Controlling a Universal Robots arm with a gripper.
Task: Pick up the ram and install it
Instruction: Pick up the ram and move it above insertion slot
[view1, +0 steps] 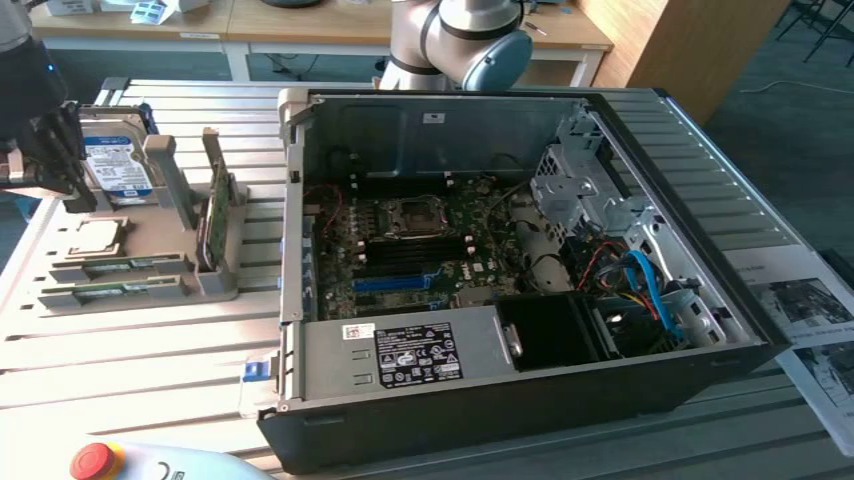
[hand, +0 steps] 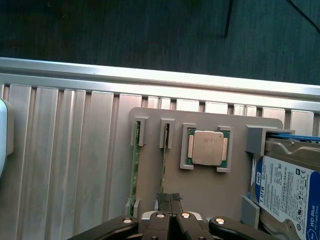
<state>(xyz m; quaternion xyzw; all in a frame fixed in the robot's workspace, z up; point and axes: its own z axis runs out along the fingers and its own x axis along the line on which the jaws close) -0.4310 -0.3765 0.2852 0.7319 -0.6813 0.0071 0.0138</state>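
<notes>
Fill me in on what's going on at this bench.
A robot arm's hand, shut and apparently holding nothing, hovers over a gray parts holder beside an open computer case. Its tips line up with the end of the ram, which sits on edge in its holder slot next to a second stick. A processor chip and a hard drive also rest in the holder. Nothing has been lifted or installed yet.

The ram (view1: 120, 265), a long, thin green stick with a pale label, stands on its long edge in a slot of the grey holder (view1: 207, 288), seated between a twin stick (view1: 110, 291) and the square processor chip (view1: 94, 237).
</notes>
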